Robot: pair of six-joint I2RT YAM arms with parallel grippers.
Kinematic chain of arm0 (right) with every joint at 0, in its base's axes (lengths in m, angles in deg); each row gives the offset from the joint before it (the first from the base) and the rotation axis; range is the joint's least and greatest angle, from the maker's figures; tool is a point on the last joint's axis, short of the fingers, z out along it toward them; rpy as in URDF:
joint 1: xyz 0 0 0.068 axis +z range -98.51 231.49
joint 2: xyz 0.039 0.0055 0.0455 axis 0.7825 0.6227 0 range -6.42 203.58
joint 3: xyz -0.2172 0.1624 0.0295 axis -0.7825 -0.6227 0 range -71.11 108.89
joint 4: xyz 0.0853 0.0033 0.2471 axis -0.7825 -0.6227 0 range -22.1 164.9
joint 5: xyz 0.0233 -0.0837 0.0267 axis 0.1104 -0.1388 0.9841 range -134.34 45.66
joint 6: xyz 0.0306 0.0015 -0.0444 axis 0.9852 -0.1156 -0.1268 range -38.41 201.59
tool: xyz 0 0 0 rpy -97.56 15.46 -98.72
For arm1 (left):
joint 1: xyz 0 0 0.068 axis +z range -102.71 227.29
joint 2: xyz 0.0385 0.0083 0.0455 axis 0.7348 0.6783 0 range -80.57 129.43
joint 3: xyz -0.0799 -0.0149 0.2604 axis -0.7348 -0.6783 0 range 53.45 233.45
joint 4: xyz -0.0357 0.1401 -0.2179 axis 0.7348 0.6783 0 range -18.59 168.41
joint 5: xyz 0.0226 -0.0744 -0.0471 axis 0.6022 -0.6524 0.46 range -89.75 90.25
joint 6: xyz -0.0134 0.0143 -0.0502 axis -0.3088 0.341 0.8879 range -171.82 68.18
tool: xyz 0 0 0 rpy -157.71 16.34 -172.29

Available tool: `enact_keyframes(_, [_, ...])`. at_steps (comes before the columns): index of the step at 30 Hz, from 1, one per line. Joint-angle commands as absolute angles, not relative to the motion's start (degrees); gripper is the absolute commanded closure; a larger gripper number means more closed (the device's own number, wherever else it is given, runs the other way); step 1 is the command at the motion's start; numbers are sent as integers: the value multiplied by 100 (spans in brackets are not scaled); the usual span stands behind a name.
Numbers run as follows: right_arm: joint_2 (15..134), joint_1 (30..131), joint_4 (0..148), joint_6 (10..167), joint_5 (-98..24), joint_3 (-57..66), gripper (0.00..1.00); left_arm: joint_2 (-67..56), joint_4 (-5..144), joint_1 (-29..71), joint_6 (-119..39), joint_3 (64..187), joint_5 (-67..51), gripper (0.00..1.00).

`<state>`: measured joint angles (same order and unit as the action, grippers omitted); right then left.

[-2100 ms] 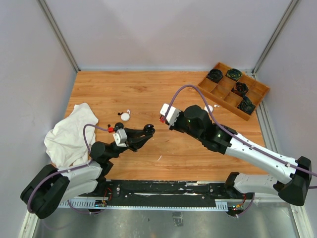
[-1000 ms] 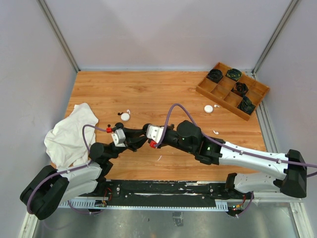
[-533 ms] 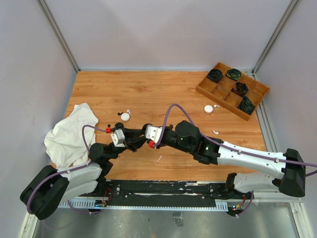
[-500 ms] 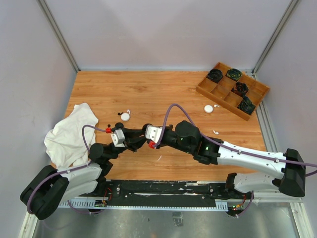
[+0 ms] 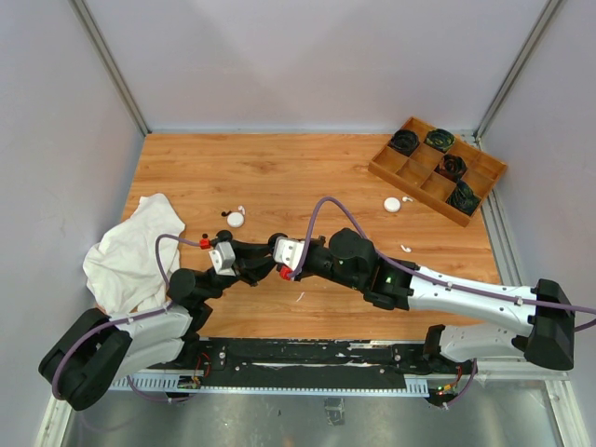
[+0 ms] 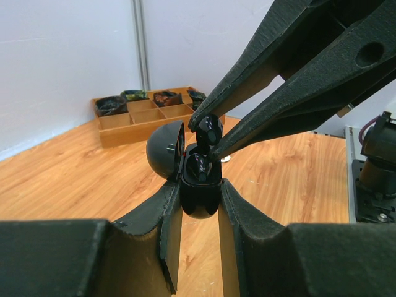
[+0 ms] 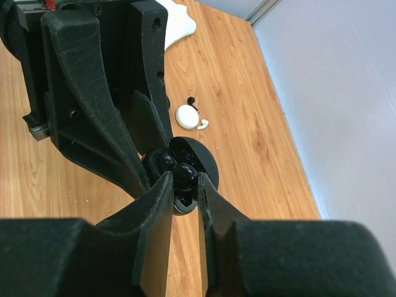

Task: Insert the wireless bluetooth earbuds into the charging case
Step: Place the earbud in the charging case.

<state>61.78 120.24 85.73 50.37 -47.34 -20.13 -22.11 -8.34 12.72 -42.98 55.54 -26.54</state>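
My left gripper (image 6: 199, 197) clamps the open black charging case (image 6: 162, 151) over the wooden table (image 5: 279, 177). My right gripper (image 7: 184, 185) pinches a black earbud (image 6: 210, 128) right at the case's mouth, where another black earbud (image 6: 199, 167) already sits. A white case (image 7: 186, 115) and white earbud (image 7: 202, 124) lie on the table beyond.

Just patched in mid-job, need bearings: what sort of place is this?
Probably a lab robot cell: wooden tabletop boxed in by plain grey panels, compartment tray at the far right corner.
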Motion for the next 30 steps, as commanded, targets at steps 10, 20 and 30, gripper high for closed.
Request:
enact_keyframes(10, [6000,12101,8685,5257,-4758,-2176,67,-2142,-1284,1293,-4295,5521,-2576,100])
enact_keyframes(20, [5730,12101,8721,5566,-4685,-2069,49,-2115,-1253,1293,-4338,5521,-2560,100])
enact_keyframes(30, [5823,12101,8747,6510,-5167,-1774,26,-2136,-1197,1293,-4365,5529,-2489,100])
